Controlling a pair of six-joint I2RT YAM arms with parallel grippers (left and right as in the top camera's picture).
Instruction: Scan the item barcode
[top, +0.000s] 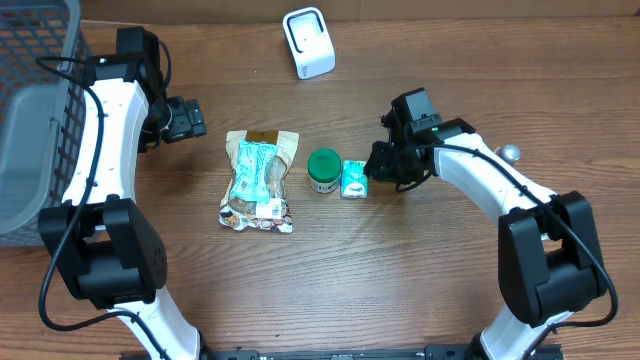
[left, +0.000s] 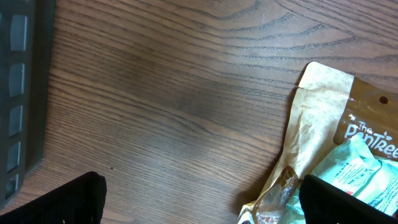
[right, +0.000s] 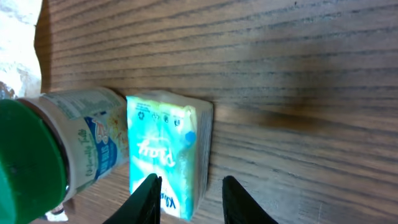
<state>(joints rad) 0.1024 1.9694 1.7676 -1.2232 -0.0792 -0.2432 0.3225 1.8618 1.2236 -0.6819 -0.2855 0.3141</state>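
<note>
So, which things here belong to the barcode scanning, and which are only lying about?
For the job: tissue pack, white scanner, right gripper at the pack.
Lying about, for now: snack bag, green-lidded jar, grey basket.

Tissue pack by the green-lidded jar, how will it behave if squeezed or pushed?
The tissue pack looks soft and film-wrapped, so it will probably squash and feel light. The glossy wrap may slip. Flat-sided, it should slide rather than roll.

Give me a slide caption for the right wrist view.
Right gripper, jaws parted, close to a small teal tissue pack beside a green-lidded jar on a wooden table.
</note>
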